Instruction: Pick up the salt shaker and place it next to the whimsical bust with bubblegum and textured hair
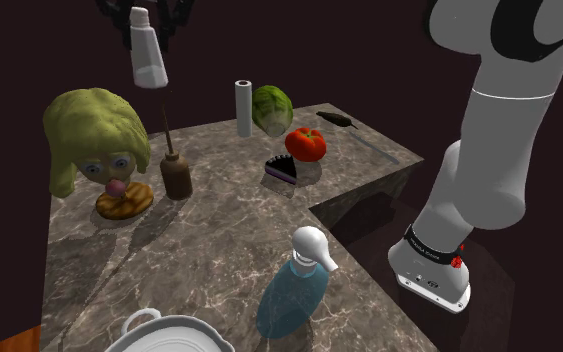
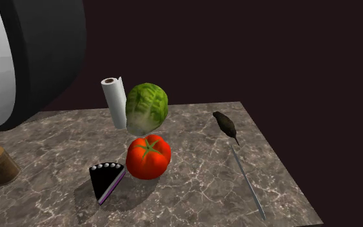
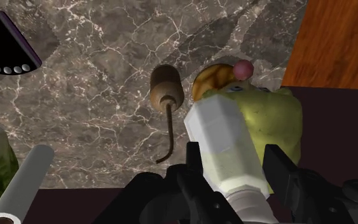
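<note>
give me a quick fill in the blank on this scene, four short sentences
The gripper clasps a ___ salt shaker above the counter. The bust blows a ___ gum bubble. Beside the bust stands a ___ bottle. The ___ tomato sits by the lettuce.
Missing words: white, pink, brown, red.

Bust (image 3: 280,121) half hidden behind salt shaker (image 3: 225,146), white pot (image 1: 169,338) cropped by edge

I see the pale salt shaker (image 1: 147,52), white cap up, clasped in the gripper (image 3: 233,151) high above the worktop (image 1: 219,230), near the standing bust (image 1: 89,135) with yellow-green hair and pink bubblegum.
</note>
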